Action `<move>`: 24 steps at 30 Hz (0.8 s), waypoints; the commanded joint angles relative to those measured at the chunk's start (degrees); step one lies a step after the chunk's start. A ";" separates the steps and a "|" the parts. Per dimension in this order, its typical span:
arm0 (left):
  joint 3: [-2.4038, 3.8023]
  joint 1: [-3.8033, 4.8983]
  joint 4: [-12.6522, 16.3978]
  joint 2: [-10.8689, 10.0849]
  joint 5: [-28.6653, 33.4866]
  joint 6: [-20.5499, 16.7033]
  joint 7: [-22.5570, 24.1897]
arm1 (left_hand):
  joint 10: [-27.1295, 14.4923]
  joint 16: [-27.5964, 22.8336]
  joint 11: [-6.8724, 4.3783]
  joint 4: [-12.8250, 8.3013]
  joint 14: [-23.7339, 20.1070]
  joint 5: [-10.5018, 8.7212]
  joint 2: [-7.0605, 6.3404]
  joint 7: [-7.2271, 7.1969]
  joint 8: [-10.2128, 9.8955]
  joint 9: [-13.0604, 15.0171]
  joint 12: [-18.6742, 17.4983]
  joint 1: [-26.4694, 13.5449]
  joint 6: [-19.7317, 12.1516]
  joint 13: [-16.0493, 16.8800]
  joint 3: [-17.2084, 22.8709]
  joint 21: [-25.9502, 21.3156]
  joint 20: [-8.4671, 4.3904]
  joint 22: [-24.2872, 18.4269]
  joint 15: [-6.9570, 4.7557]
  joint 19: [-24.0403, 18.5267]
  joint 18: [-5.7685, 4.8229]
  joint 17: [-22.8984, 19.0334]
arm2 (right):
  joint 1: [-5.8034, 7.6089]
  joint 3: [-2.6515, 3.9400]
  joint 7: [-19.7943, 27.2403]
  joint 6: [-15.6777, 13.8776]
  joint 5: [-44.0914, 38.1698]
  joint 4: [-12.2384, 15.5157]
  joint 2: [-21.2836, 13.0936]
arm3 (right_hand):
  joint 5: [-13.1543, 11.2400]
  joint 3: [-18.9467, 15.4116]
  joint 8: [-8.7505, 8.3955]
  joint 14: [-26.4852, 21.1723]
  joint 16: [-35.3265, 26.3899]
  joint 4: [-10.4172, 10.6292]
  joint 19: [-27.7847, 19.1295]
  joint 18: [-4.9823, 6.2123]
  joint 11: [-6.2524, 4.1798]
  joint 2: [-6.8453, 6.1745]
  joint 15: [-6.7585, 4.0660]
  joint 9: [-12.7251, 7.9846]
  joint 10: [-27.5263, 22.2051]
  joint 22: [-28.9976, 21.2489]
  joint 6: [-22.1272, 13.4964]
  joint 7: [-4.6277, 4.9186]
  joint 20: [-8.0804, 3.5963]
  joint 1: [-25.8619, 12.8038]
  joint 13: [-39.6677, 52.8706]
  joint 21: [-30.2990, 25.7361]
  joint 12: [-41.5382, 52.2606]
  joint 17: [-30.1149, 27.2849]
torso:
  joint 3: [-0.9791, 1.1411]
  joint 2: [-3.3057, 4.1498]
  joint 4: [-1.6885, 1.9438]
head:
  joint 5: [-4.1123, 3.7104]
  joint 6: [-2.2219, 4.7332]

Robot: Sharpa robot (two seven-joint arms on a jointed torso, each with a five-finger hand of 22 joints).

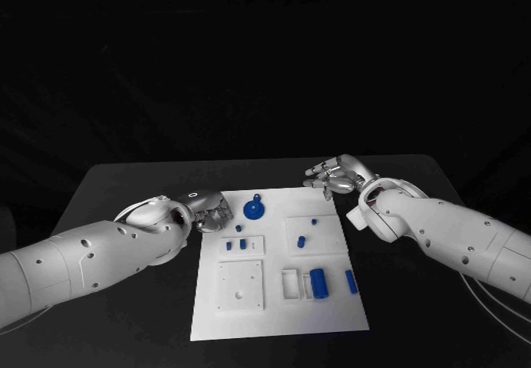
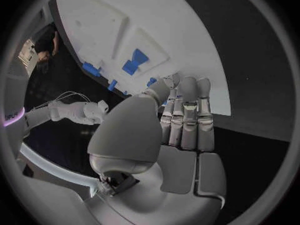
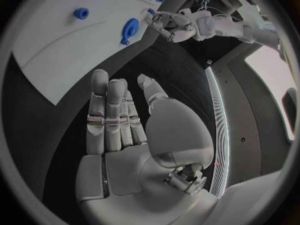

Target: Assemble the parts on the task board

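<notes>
The white task board (image 1: 277, 310) lies in the middle of the table. Blue parts on it include a round piece with a tab (image 1: 255, 208), a small peg (image 1: 239, 228), a pair in a raised plate (image 1: 235, 245), two pegs (image 1: 301, 241) and longer blocks (image 1: 318, 282). My left hand (image 1: 205, 211) sits at the board's left edge near the small peg, fingers partly curled and side by side (image 2: 184, 117), holding nothing. My right hand (image 1: 332, 178) hovers at the board's far right corner, fingers extended (image 3: 115, 117), holding nothing. The right wrist view shows the round piece (image 3: 130, 29).
The black table (image 1: 122, 184) extends on both sides of the board. A blank white plate (image 1: 240, 285) and a small white frame (image 1: 291, 282) sit on the board's near half. My left hand (image 3: 178, 25) appears across the board in the right wrist view.
</notes>
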 commanded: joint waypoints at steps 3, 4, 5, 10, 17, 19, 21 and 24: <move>1.07 0.26 -0.72 -1.06 8.67 -2.53 0.77 | 0.26 -3.74 -0.20 2.80 -0.42 -1.55 -0.72 0.14 -0.22 0.01 0.19 -2.57 0.48 0.07 -1.72 -3.97 0.19 -1.89 0.12 -0.39 -0.05 -1.63 | -0.33 0.03 -1.04 7.10 -14.57 1.31 -0.66 | -1.79 6.84 -0.60 1.29 0.80 -4.50 2.26 2.03 1.23 -0.53 0.52 0.16 3.80 -0.88 3.13 -0.10 0.44 -1.02 -16.19 -0.71 -13.35 -2.15 | 0.12 -0.01 0.05 | -0.24 0.29; 1.21 0.35 -0.72 -1.28 10.65 -2.83 0.99 | 0.23 -6.28 -0.01 3.52 -1.69 -3.93 -0.63 0.17 -0.21 0.01 0.20 -2.84 0.66 0.08 -2.20 -5.83 0.48 -3.20 0.32 -1.23 -0.48 -2.71 | -0.42 0.03 -1.16 7.38 -16.24 1.55 -0.78 | -1.94 7.74 -0.48 1.56 1.04 -5.01 2.53 2.14 1.30 -0.49 0.47 0.21 4.25 -0.79 3.53 -0.15 0.44 -1.22 -17.10 -0.64 -14.22 -2.35 | 0.09 -0.01 0.05 | -0.28 0.34; 1.36 0.48 -0.71 -1.56 13.73 -3.23 1.34 | 0.15 -10.32 0.06 4.43 -2.34 -4.75 -0.46 0.30 -0.27 -0.01 0.20 -2.79 0.83 0.08 -2.83 -8.87 0.82 -5.61 0.66 -2.05 -1.04 -4.43 | -0.53 0.03 -1.34 7.65 -18.39 1.87 -0.93 | -2.43 9.17 -0.57 2.06 1.50 -5.88 3.07 2.36 1.34 -0.70 0.47 0.17 4.91 -0.51 3.79 -0.22 0.45 -1.78 -17.11 -0.41 -15.78 -2.71 | 0.10 -0.01 0.06 | -0.31 0.34; 1.84 1.17 -0.11 -3.09 31.97 -4.84 4.73 | 0.02 -25.43 0.63 6.24 -2.31 -4.58 -0.23 1.32 -0.25 0.00 0.20 -1.84 2.02 0.08 -4.36 -18.45 2.14 -13.76 2.23 -3.20 -2.28 -10.03 | -1.03 0.02 -3.29 8.64 -28.35 3.29 -1.36 | -4.68 11.71 -0.47 2.78 2.18 -6.74 3.67 2.49 1.45 -1.16 0.55 0.24 4.48 0.06 5.05 -0.56 0.56 -2.78 -17.19 -0.18 -16.27 -3.72 | 0.00 -0.08 0.12 | -0.42 0.42; 2.22 1.85 2.27 -5.41 49.15 -4.84 12.54 | -3.56 -40.66 2.01 6.47 -3.78 -3.00 0.40 1.41 -0.17 0.02 0.20 -1.57 1.60 0.05 -3.79 -24.12 4.40 -20.30 4.77 -5.87 -2.66 -13.94 | -1.60 0.00 -7.28 11.12 -38.13 4.93 -1.63 | -6.57 13.57 -0.48 3.01 2.69 -6.00 4.16 2.69 1.96 -3.24 0.88 0.19 2.66 0.01 5.03 -0.51 0.88 -3.47 -17.20 -0.57 -16.29 -5.19 | -0.07 -0.09 0.16 | -0.10 0.45; 2.28 2.00 3.15 -6.07 52.15 -4.71 14.13 | -5.13 -45.31 2.46 6.66 -5.01 -3.18 0.25 1.20 -0.24 -0.01 0.23 -1.93 1.08 0.05 -3.89 -24.22 5.44 -22.88 5.91 -7.70 -2.75 -14.08 | -1.75 -0.02 -8.42 11.63 -40.12 5.32 -1.68 | -7.04 13.62 -0.52 2.83 2.86 -5.40 4.23 2.75 2.15 -4.10 1.01 0.17 2.13 -0.12 4.58 -0.37 1.00 -3.47 -17.19 -0.85 -16.29 -5.67 | -0.08 -0.10 0.13 | -0.01 0.49; 2.32 2.11 3.85 -6.58 54.15 -4.70 15.13 | -5.80 -51.09 2.67 6.74 -3.46 -3.26 0.42 1.17 -0.20 0.00 0.34 -1.79 0.82 0.09 -4.46 -24.07 6.36 -27.76 6.45 -8.13 -2.15 -13.77 | -1.87 -0.03 -9.33 11.84 -41.56 5.62 -1.71 | -7.51 13.00 -0.47 2.59 3.07 -4.29 4.27 2.94 2.31 -5.05 1.18 0.17 1.50 -0.41 4.00 -0.29 1.20 -3.28 -17.18 -1.27 -16.28 -6.15 | -0.09 -0.08 0.11 | 0.09 0.50; 2.36 2.23 4.75 -7.24 56.47 -4.73 16.19 | -5.91 -56.71 2.77 6.70 -1.90 -3.25 0.75 1.26 -0.22 -0.02 0.20 -1.59 0.84 0.02 -5.38 -24.01 6.93 -34.06 6.92 -7.71 -1.90 -13.44 | -2.06 -0.06 -10.51 11.97 -43.39 6.02 -1.75 | -7.68 12.18 -0.48 2.57 3.47 -2.99 4.55 3.09 2.49 -5.95 1.27 0.17 1.08 -0.64 3.57 -0.11 1.34 -2.53 -17.17 -1.61 -16.27 -6.70 | -0.10 -0.05 0.11 | 0.14 0.54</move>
